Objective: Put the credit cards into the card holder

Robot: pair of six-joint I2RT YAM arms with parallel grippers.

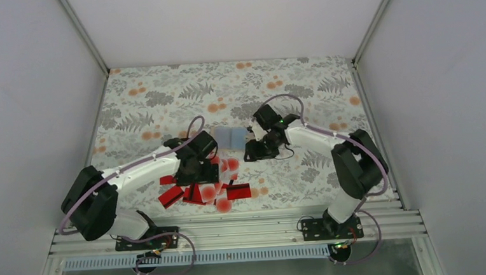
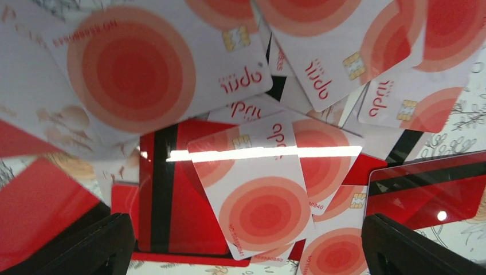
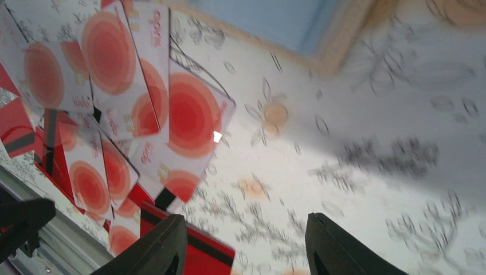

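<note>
Near the front edge of the bench [image 1: 275, 84], the credit cards [image 1: 206, 189] lie in a loose, overlapping heap, with glossy red striped ones under and among white ones with red dots. A single card would be hard to lift from such a pile, which probably explains why the left pincer [image 2: 246, 224] hangs straight over it. Its wrist view is filled with cards, and one dotted card lies slantwise across a red one right between the fingers [image 2: 106, 243]. The jaws stand wide, one finger at each lower corner of that view, and they hold nothing. Whether the tips touch the cards I cannot tell.

Just behind the heap the card holder [image 1: 230, 136] lies unfolded with its blue-grey inner face up, apart from the cards, so its pockets can be reached. No card shows in it. The right pincer [image 1: 254, 151] sits just beside the holder's right edge, low over the floral cloth, likely to steady it. Its jaws are about half apart and empty. In its wrist view mostly bare cloth lies between them, and the holder's tan rim is near the top of the frame.
</note>
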